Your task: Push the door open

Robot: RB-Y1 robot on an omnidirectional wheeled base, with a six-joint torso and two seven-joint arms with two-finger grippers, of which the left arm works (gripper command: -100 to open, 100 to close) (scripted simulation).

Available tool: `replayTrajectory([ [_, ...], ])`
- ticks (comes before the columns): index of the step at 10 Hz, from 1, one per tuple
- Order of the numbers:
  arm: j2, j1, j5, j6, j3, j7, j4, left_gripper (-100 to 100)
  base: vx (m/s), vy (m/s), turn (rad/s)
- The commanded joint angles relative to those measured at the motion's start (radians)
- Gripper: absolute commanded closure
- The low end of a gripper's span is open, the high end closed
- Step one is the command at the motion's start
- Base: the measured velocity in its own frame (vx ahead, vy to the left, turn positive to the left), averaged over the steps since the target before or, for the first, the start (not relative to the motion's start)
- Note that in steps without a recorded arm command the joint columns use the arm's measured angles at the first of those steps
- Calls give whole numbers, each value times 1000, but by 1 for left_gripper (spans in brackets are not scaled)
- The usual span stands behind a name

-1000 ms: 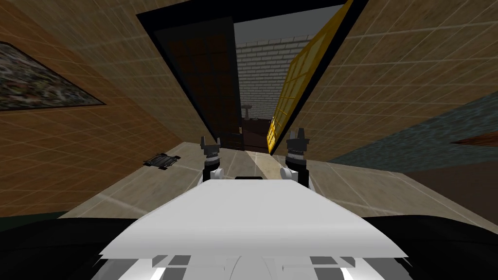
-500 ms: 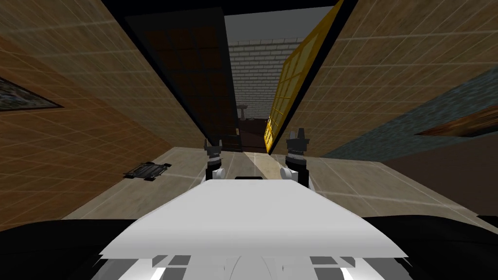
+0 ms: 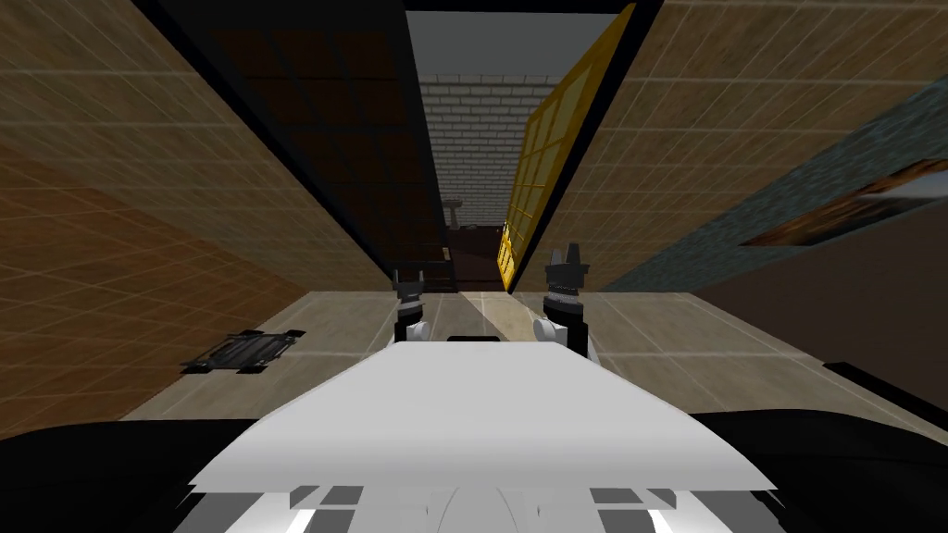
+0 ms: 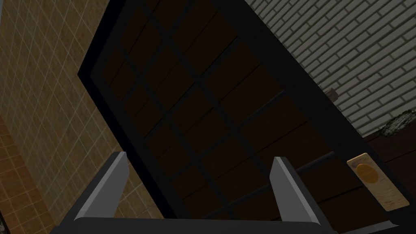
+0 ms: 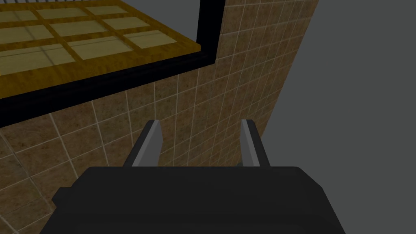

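We've turned to the right, so the dark door [image 3: 370,139] on our left and the yellow door [image 3: 542,176] swung open on our right sit further left in the head view. The left gripper [image 4: 200,158], spread wide and empty, faces the dark door's grid, with a pale plate [image 4: 375,180] near its edge. The right gripper [image 5: 201,122], fingers parted and empty, faces tiled wall [image 5: 183,101] beside the yellow door's black frame [image 5: 101,83].

Pale tiled floor [image 3: 685,338], dark flat object [image 3: 243,350] lying on it — left side
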Motion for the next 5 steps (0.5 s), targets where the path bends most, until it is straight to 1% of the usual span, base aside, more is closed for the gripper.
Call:
replayTrajectory([
  [1,1,-14,23,-4,1,25,39,-100,77,71,-174],
  [5,2,-43,77,-24,0,85,139,-100,76,70,-177],
])
